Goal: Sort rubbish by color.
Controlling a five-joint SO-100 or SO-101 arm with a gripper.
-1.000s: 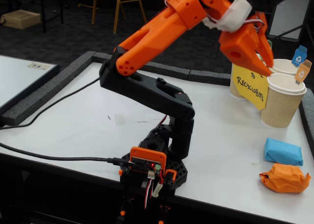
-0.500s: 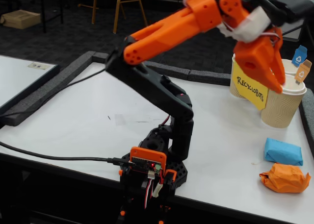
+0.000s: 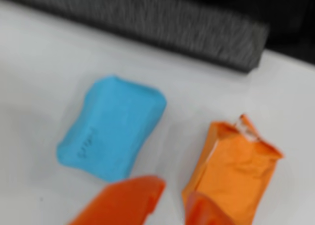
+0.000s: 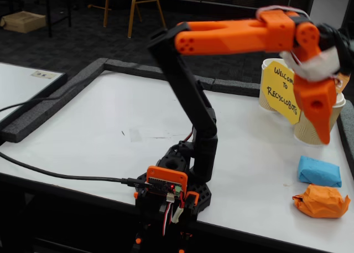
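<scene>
Wrist view, lower edge of frame: the two orange fingertips of my pincer [image 3: 172,205] enter from below, standing a little apart with nothing between them. The right-hand tip overlaps the lower end of the orange wad [image 3: 231,173]; the left-hand tip lies just under the lower right corner of the blue wad [image 3: 110,129].

Middle of frame: the two wads lie side by side on the white worktop [image 3: 39,67], near each other but not touching. The blue wad fills centre left, a flattened pad with its long axis running from lower left to upper right. The orange wad fills lower right, long axis near upright in the frame, its torn end pointing up.

Upper edge: the grey foam border [image 3: 197,30] of the worktop runs behind both.

Fixed view: my pincer [image 4: 322,135] hangs pointing down at right of frame, above and just behind the blue wad [image 4: 319,171], with the orange wad [image 4: 321,201] nearer the camera at lower right. The ribbed cup [image 4: 310,125] and yellow sign [image 4: 282,93] stand beyond. No green wad is visible.

Judgement: the coming descent turns on choosing a wad; the gap between my fingertips points between the two, so a small sideways correction seems needed.
</scene>
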